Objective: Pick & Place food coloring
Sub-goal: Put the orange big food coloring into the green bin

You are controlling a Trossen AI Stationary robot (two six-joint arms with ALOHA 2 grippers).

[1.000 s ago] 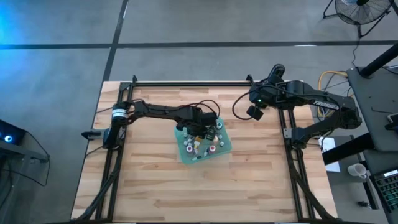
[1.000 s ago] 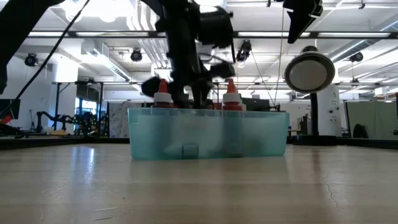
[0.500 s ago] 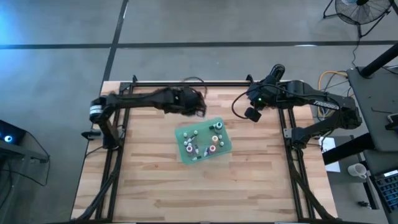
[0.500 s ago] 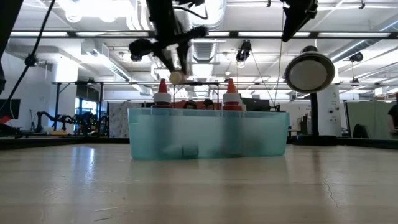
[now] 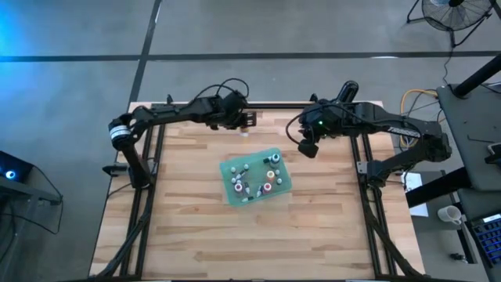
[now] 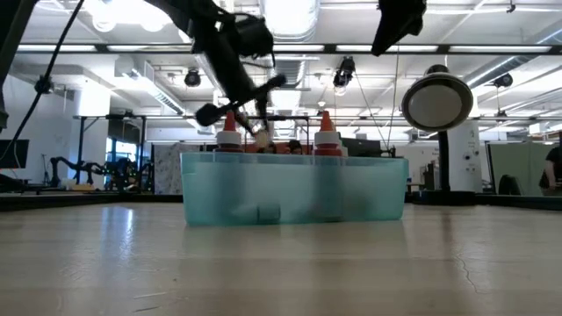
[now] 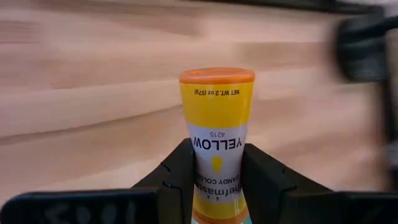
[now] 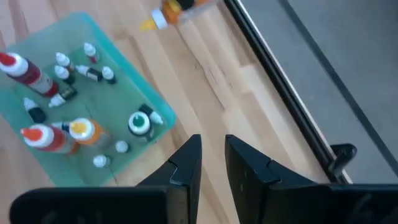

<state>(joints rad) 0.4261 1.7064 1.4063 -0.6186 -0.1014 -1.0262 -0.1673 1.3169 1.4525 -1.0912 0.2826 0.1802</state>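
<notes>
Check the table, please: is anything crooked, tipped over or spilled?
The teal tray sits turned at an angle to the table's edges. Inside it, a few small bottles seem to lie on their sides while others stand. Nothing looks spilled. The left gripper holds a yellow bottle.

- The surface (image 5: 196, 227) was pale wood planks, matt and smooth.
- The tray (image 5: 283, 185) was translucent teal plastic.
- The yellow bottle (image 7: 217, 124) was glossy plastic with a paper label.
- The left claw (image 7: 216, 171) looked matt black.

Two dark jointed arms trail black cables; the right one shows a green light.
</notes>
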